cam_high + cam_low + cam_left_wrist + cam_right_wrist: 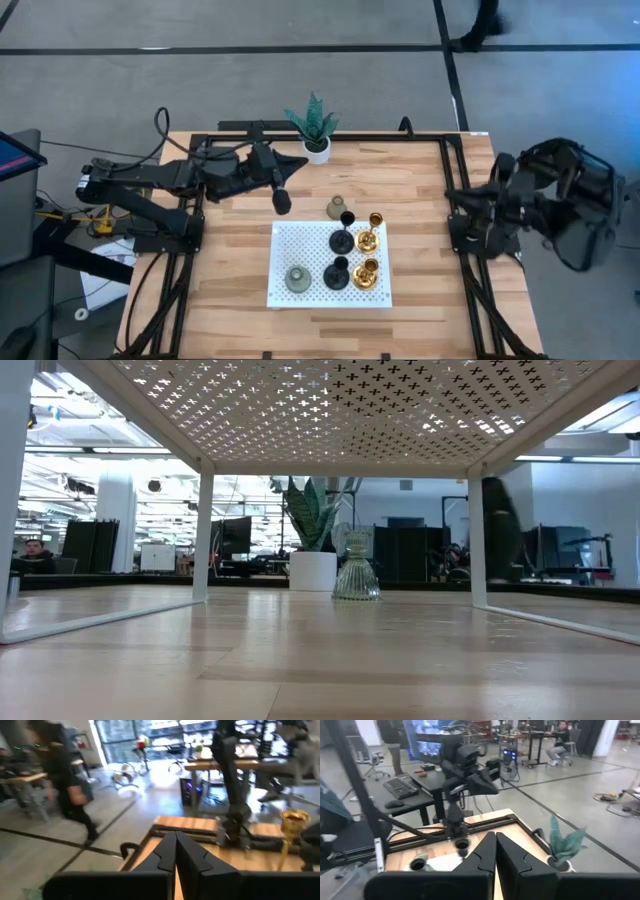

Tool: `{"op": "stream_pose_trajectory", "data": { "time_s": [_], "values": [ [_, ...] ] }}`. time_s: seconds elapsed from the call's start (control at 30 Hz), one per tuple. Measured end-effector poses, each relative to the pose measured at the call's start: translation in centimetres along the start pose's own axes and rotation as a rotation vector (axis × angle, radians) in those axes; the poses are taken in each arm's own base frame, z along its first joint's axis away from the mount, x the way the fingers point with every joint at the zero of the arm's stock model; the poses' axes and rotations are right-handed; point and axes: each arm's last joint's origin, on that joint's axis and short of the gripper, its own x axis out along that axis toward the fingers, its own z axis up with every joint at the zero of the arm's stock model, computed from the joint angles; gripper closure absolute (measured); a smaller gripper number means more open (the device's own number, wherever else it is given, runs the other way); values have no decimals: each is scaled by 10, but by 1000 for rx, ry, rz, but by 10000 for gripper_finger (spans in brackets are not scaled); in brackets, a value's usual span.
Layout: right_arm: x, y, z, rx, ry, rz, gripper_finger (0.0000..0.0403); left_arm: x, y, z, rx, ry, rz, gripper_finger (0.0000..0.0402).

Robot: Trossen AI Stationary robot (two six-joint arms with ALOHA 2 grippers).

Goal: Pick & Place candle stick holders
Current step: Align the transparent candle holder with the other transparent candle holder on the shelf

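Five candle holders stand on the white perforated tray (300, 240): two gold holders (368, 255), two black holders (340, 257) and one grey-green holder (297, 279). A second grey-green holder (337, 207) stands on the wooden table (230, 250) just beyond the tray, seemingly beside the plant (314, 125). The left gripper (282, 200) hangs near it, fingers together, holding nothing. The right gripper (495, 851) waits at the table's right edge, fingers pressed together.
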Motion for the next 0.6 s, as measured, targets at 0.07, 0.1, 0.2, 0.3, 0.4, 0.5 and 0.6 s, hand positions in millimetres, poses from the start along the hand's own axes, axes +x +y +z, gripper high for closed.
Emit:
{"op": "stream_pose_trajectory", "data": {
  "time_s": [0.07,0.1,0.2,0.3,0.4,0.5,0.6],
  "values": [
    [4,-10,4,3,14,-17,403,3,3,-4,16,30,-31,397],
    [6,-15,5,0,26,-22,403,6,6,-8,29,56,-30,397],
    [15,-26,9,-6,48,-59,403,16,18,-20,66,150,-1,396],
    [27,-32,14,-28,61,-112,403,24,36,-28,73,203,16,398],
    [39,-35,20,-51,74,-131,403,28,56,-33,77,226,-19,397],
    [51,-40,25,-53,81,-132,403,30,79,-37,61,239,-33,397],
    [62,-46,27,-63,100,-160,403,32,101,-41,33,246,-50,398]
  ]
}}
